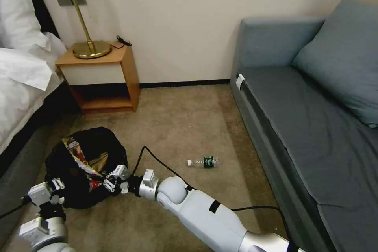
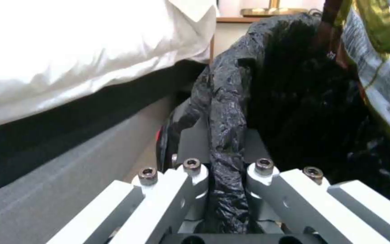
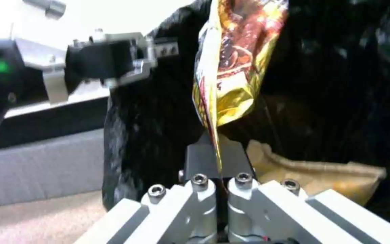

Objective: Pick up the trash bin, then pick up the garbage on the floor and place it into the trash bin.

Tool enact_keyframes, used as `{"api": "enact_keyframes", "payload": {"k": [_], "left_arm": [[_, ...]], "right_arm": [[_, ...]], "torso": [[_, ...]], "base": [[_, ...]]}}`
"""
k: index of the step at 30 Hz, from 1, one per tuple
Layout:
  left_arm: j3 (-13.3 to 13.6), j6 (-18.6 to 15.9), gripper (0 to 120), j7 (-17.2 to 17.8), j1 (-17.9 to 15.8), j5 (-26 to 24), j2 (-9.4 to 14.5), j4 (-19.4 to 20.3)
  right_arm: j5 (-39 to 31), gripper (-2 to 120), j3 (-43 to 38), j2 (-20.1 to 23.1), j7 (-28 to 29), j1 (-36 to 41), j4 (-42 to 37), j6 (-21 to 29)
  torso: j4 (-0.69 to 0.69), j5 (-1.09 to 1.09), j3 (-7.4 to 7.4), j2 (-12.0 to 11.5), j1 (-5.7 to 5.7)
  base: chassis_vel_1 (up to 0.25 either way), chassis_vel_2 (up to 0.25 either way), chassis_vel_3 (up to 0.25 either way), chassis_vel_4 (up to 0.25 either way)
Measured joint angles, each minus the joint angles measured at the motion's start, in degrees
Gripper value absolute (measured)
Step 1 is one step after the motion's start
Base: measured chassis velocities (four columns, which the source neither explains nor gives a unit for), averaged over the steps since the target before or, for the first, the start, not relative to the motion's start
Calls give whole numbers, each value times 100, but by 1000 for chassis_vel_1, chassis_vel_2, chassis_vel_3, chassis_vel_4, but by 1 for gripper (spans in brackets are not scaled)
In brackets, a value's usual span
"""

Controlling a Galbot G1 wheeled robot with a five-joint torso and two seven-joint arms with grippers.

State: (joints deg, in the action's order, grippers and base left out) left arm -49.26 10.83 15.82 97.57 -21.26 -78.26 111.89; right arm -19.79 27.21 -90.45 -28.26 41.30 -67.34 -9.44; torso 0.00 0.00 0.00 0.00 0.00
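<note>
Head view: the trash bin (image 1: 84, 165), lined with a crinkly black bag, sits low at about 8 o'clock in the frame, on tan carpet (image 1: 181, 126) beside the bed (image 1: 19, 82). The left gripper (image 1: 59, 189) is at the bin's near rim, at its 7 o'clock; in the left wrist view its fingers (image 2: 195, 176) are clamped on a bunched fold of the black liner (image 2: 224, 135), and the bin's mouth opens just beyond. The right gripper (image 1: 114, 179) reaches in from the 4 o'clock side of the bin, its tips at the rim. In the right wrist view its fingers (image 3: 199, 159) are pinched tight on the lower edge of a yellow-brown snack wrapper (image 3: 231, 67), which stands up over the dark bin interior; the print on the wrapper is too blurred to read. A crumpled brown paper bag (image 3: 321, 176) lies inside the bin behind it, against the black liner. In the head view the wrapper (image 1: 84, 157) shows as a gold and red streak across the bin's mouth. A small clear bottle (image 1: 204, 162) with a green label lies on its side on the carpet at 3 o'clock from the bin, well apart from it and near the grey sofa (image 1: 307, 106); the label text cannot be read. A wooden nightstand (image 1: 102, 75) with a brass lamp (image 1: 84, 19) stands at 12 o'clock against the wall.
</note>
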Motion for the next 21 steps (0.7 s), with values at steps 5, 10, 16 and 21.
{"api": "enact_keyframes", "payload": {"k": [5,10,16,21], "left_arm": [[5,-7,6,0,-5,8,-5,10],[13,-7,6,-7,52,18,-71,83],[17,-7,6,-30,91,20,-140,149],[30,-7,6,-55,113,37,-218,180]], "right_arm": [[-4,0,8,107,-6,-9,15,18],[-5,0,-23,99,0,-83,108,28],[-5,5,-48,54,68,-154,207,30],[-5,22,-48,18,95,-172,231,30]], "torso": [[0,0,0,0,0],[0,0,0,0,0],[0,0,1,0,0],[0,0,1,0,0]], "base": [[0,0,0,0],[0,0,0,0],[0,0,0,0],[0,0,0,0]]}}
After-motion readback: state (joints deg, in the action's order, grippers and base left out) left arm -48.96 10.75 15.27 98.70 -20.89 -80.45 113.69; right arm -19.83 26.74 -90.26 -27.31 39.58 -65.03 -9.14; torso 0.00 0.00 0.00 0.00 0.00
